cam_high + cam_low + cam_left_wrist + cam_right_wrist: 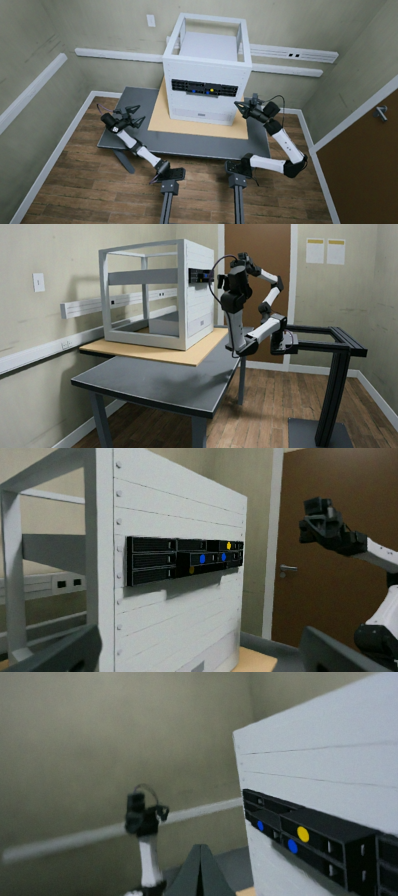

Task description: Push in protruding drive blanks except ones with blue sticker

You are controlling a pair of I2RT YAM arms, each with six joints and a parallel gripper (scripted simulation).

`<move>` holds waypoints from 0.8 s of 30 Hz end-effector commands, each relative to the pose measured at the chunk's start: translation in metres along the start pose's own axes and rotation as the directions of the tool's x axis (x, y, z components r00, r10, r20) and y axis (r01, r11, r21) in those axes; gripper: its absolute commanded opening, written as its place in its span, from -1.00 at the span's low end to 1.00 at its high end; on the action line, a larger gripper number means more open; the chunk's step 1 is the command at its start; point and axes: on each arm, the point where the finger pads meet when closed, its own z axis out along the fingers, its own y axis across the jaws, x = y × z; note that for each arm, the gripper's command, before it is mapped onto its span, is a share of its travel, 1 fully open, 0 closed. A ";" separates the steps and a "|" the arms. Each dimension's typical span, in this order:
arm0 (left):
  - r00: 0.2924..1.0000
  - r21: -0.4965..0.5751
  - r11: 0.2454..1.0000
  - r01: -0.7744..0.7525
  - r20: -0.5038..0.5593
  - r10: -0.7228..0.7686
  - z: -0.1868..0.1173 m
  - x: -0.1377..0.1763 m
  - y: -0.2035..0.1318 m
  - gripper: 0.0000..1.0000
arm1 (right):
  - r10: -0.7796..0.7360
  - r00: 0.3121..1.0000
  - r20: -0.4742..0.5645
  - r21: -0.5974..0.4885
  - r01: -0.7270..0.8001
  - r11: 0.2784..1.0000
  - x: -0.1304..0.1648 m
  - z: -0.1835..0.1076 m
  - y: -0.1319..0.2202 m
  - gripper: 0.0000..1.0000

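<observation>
The white rack (194, 107) (200, 307) (165, 620) (300, 762) stands upright. In its third column, a yellow-stickered blank (212, 90) (229, 546) (303, 833) sticks out at the top. Below it a blue-stickered blank (207, 92) (223, 556) (292, 846) sticks out. Another blue-stickered blank (194, 91) (202, 559) (260, 825) sticks out of column two. The outer columns look flush. My left gripper (141, 111) (200, 635) is open and empty, left of the rack front. My right gripper (236, 102) (200, 854) is shut and empty, right of the blanks, touching nothing visible.
The rack stands on a tan board (164, 126) (178, 359) on the dark table (178, 144) (155, 382). A lower blank (191, 569) with an orange sticker sits further in, shaded by the protruding one above it. The wall is behind the rack.
</observation>
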 end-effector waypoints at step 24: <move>0.999 0.032 0.998 -0.045 -0.016 0.046 0.011 -0.016 -0.015 1.00 | 0.318 0.684 0.657 0.343 -0.647 0.681 0.032 0.040 -0.046 -1.00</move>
